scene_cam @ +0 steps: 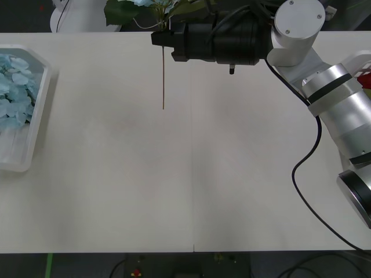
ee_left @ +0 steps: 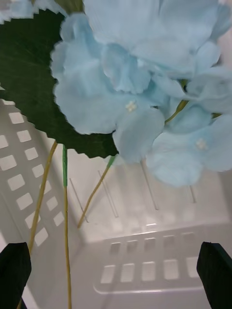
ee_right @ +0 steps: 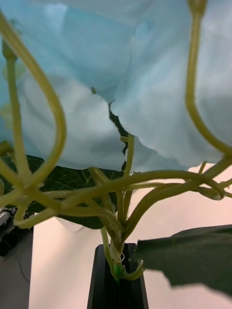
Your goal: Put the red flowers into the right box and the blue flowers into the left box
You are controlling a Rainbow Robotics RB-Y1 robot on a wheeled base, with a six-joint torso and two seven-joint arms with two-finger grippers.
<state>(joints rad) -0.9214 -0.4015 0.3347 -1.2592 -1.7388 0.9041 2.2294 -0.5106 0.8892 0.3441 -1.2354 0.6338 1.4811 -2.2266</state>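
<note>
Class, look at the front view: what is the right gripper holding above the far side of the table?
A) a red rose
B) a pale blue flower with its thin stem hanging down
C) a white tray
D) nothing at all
B: the right gripper is shut on a blue flower, green leaves above it and the thin stem hanging down over the table.

The front camera looks down and forward over the wide white table [scene_cam: 191, 174]. The right wrist camera sits right against pale blue cloth petals held over the table's far edge. The left wrist camera looks closely into the shallow white translucent plastic tray [ee_left: 145, 260] at the table's left, also seen from the front.
</note>
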